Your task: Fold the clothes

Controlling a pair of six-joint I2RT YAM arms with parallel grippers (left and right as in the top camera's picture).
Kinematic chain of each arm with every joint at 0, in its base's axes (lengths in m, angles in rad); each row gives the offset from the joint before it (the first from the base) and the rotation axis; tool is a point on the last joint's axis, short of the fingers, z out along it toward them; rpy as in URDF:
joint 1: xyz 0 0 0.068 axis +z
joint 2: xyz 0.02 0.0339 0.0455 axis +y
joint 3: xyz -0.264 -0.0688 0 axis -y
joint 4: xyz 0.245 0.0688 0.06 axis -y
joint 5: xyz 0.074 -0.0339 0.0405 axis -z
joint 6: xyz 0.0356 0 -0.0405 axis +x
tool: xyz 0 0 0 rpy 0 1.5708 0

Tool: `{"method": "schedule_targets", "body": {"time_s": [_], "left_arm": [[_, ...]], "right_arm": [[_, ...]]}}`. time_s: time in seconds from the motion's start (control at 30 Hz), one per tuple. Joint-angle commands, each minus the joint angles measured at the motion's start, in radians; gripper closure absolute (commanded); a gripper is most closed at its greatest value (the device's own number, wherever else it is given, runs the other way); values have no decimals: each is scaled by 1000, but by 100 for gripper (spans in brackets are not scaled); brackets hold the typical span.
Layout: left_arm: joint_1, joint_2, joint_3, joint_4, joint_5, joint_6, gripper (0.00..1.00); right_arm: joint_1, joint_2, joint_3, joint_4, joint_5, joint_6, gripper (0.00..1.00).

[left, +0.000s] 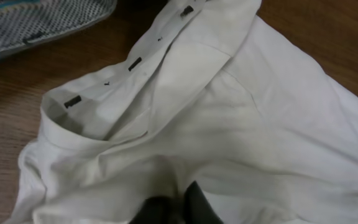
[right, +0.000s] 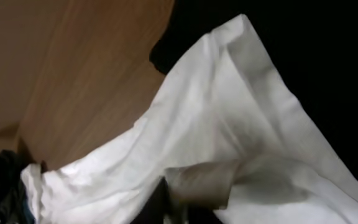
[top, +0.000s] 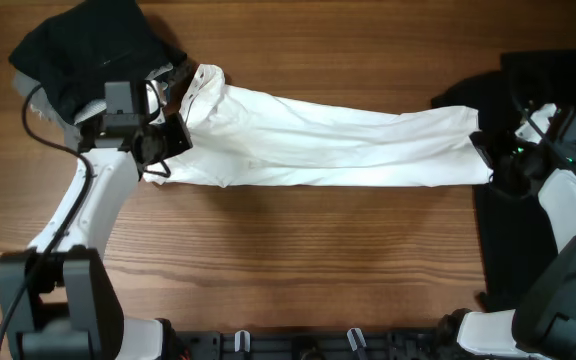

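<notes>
A white shirt (top: 328,145) is stretched across the wooden table from left to right. Its buttoned collar end lies at the left, seen in the left wrist view (left: 185,106). My left gripper (top: 168,145) (left: 182,208) is shut on the shirt's fabric near the collar. My right gripper (top: 488,155) (right: 188,202) is shut on the shirt's other end (right: 216,130), with a fold of cloth over its fingers. The shirt hangs taut between the two grippers.
A heap of dark clothes (top: 83,45) lies at the back left. A black garment (top: 538,200) lies under the right arm at the right edge. A patterned blue-grey cloth (left: 36,22) shows by the collar. The wood table (top: 298,260) runs along the front.
</notes>
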Motion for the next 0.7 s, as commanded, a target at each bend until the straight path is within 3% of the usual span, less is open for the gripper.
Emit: {"method": "schedule_targets", "body": {"time_s": [0.0, 0.03, 0.1, 0.33, 0.43, 0.53, 0.6, 0.67], "left_arm": [[-25, 40, 14, 40, -14, -14, 40], [-25, 44, 15, 45, -13, -14, 29], [-20, 46, 15, 16, -16, 16, 19], [69, 47, 11, -262, -208, 80, 17], [115, 51, 0, -272, -207, 72, 22], [140, 55, -56, -171, -132, 72, 22], [138, 67, -95, -71, -76, 72, 37], [138, 79, -114, -12, -64, 73, 66]], "right_arm": [[26, 31, 14, 19, 136, 52, 32], [26, 32, 14, 21, 146, 51, 27], [17, 32, 14, 2, 156, 31, 17], [-21, 32, 14, -273, 164, -66, 10], [-21, 32, 14, -361, 164, -99, 9], [-21, 32, 14, -428, 161, -144, 9], [-21, 32, 14, -446, 159, -180, 11], [-21, 32, 14, -453, 160, -183, 11]]}}
